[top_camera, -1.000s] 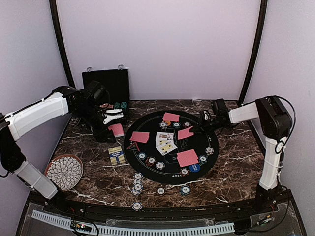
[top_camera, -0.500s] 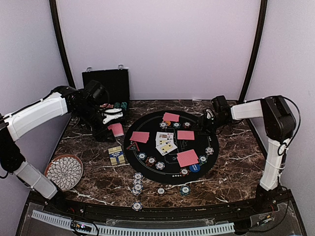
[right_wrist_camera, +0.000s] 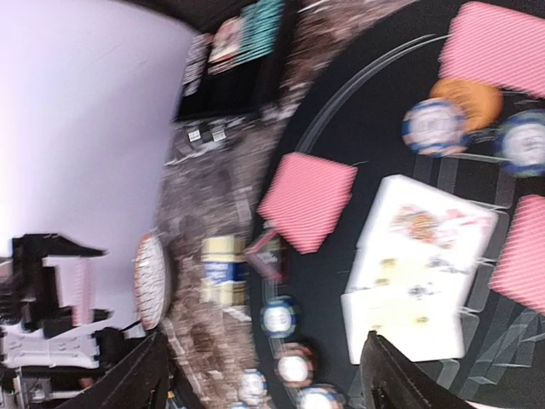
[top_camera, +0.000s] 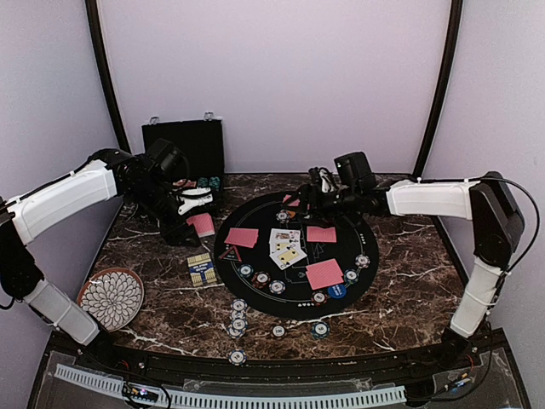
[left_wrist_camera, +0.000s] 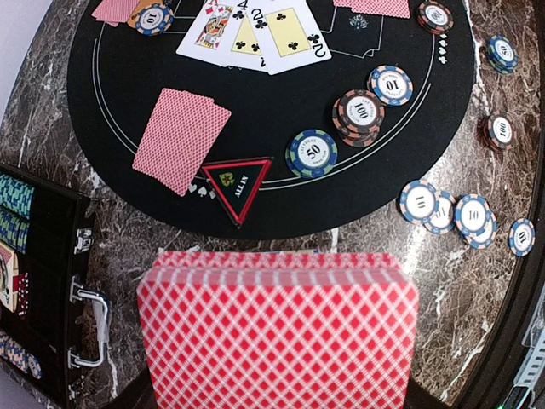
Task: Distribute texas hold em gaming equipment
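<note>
A: From the top camera, a dark marbled tabletop (top_camera: 400, 281) is sitting inside pale lilac walls, carrying a round black mat (top_camera: 294, 294). Four red-backed card piles are lying on the mat around a fan of face-up cards (top_camera: 285, 247), with chips ringing the mat's near edge and six or so more on the marble in front. A black case (top_camera: 183, 145) is standing open at the back left, and a flowered plate (top_camera: 111, 298) is lying near left.

B: And the left wrist camera?

A: The left end effector (left_wrist_camera: 277, 400) is pinching the red deck (left_wrist_camera: 277, 332), held over the tabletop beside the mat. The triangle marker (left_wrist_camera: 237, 181) is lying just beyond.

B: The right wrist?

A: The view is blurring. The right end effector (right_wrist_camera: 264, 375) is hanging spread above the mat, holding nothing, over three face-up cards and an orange button (right_wrist_camera: 467, 100).
</note>
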Robot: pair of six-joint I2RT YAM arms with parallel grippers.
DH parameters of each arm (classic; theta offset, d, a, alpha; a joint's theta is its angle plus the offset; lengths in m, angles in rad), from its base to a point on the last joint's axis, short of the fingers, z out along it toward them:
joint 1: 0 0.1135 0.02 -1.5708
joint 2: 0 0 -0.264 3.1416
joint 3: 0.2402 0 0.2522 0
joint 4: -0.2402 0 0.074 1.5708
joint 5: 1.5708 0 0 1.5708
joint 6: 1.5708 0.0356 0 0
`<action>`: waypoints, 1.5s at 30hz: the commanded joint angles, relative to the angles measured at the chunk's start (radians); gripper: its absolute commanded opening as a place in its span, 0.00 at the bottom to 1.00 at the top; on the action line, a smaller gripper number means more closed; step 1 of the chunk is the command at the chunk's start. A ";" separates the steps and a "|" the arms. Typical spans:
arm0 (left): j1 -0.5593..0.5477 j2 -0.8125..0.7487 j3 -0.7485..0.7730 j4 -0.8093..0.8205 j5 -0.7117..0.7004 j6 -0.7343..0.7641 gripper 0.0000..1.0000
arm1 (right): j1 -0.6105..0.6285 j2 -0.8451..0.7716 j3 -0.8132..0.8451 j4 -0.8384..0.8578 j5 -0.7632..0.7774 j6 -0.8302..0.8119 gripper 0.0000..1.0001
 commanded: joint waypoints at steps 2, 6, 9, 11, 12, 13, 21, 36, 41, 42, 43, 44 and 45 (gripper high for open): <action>0.002 -0.010 0.012 0.003 0.034 -0.014 0.00 | 0.105 0.053 -0.002 0.270 -0.095 0.183 0.84; 0.002 -0.004 0.012 0.007 0.039 -0.017 0.00 | 0.190 0.120 0.064 0.324 -0.132 0.228 0.87; 0.002 -0.005 0.013 0.011 0.044 -0.019 0.00 | 0.230 0.172 0.107 0.358 -0.151 0.259 0.87; 0.002 -0.006 0.015 0.010 0.046 -0.018 0.00 | 0.249 0.201 0.129 0.394 -0.163 0.288 0.87; 0.002 -0.006 0.015 0.010 0.046 -0.019 0.00 | 0.256 0.214 0.137 0.418 -0.169 0.304 0.87; 0.002 -0.006 0.014 0.010 0.046 -0.019 0.00 | 0.263 0.225 0.142 0.446 -0.178 0.321 0.87; 0.002 -0.007 0.006 0.013 0.048 -0.020 0.00 | 0.300 0.300 0.214 0.521 -0.206 0.387 0.86; 0.003 -0.005 0.004 0.018 0.062 -0.024 0.00 | 0.336 0.453 0.427 0.446 -0.254 0.401 0.85; 0.001 -0.006 0.010 0.015 0.062 -0.023 0.00 | 0.337 0.484 0.464 0.409 -0.260 0.400 0.83; 0.002 -0.009 0.010 0.016 0.061 -0.022 0.00 | 0.336 0.489 0.468 0.395 -0.260 0.396 0.82; 0.002 -0.010 0.011 0.016 0.061 -0.022 0.00 | 0.334 0.492 0.468 0.382 -0.262 0.392 0.82; 0.001 -0.013 0.012 0.015 0.061 -0.021 0.00 | 0.331 0.493 0.465 0.377 -0.264 0.392 0.81; 0.001 -0.014 0.012 0.015 0.061 -0.021 0.00 | 0.327 0.492 0.456 0.376 -0.265 0.392 0.81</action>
